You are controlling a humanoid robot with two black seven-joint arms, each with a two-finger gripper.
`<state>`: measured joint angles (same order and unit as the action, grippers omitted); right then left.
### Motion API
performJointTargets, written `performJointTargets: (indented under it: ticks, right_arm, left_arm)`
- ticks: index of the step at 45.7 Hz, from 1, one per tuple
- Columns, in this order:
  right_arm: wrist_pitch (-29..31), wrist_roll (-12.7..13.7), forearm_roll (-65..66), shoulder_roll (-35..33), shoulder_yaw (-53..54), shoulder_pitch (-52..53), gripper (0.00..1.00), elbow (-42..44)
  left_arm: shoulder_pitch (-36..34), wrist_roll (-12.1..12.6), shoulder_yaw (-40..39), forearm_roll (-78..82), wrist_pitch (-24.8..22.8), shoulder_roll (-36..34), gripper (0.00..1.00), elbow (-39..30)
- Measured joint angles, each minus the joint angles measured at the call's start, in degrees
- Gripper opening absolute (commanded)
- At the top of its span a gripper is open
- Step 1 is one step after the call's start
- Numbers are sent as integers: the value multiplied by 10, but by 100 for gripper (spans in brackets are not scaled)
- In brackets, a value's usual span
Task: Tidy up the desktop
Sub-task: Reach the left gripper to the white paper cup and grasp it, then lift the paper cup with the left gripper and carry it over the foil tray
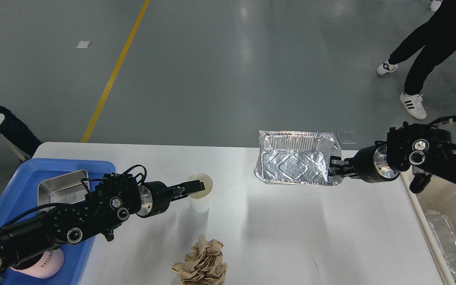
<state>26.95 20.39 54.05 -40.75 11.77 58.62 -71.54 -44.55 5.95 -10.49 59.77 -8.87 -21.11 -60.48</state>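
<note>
The white desktop point(291, 229) fills the lower half of the head view. A white paper cup point(201, 200) stands upright left of its middle. My left gripper point(192, 187) reaches in from the left, and its fingers look open at the cup's near-left rim. My right gripper point(334, 171) is shut on the right edge of a crumpled foil tray point(291, 164). It holds the tray tilted in the air over the far edge of the desktop. A ball of crumpled brown paper point(202, 263) lies at the front edge.
A blue tray point(26, 170) at the left holds a metal box point(59, 188) and a pink mug point(50, 259) under my left arm. A beige bin point(449, 198) right of the desktop holds a clear container point(447, 241). A person point(430, 43) walks at top right.
</note>
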Motion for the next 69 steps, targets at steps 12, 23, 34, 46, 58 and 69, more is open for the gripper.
performJointTargets:
  ticks: [12, 23, 34, 46, 58, 69]
  right_arm:
    - [0, 0, 0, 1, 0, 0, 0, 1]
    - [-1, 0, 0, 1, 0, -1, 0, 1]
    - [-1, 0, 0, 4, 0, -2, 0, 2]
    - [-1, 0, 0, 5, 0, -2, 0, 3]
    - [-1, 0, 0, 14, 0, -2, 0, 4]
    - [-1, 0, 0, 16, 0, -2, 0, 4]
  left_arm:
    - [-1, 2, 10, 0, -1, -2, 20, 0]
    - [-6, -4, 30, -8, -4, 1, 0, 1]
    - [-19, -6, 30, -9, -29, -13, 0, -7]
    - [-56, 3, 29, -12, -42, -119, 0, -118]
    - [-136, 9, 29, -25, -79, -271, 0, -213]
    - [-223, 7, 29, -33, -126, -323, 0, -241]
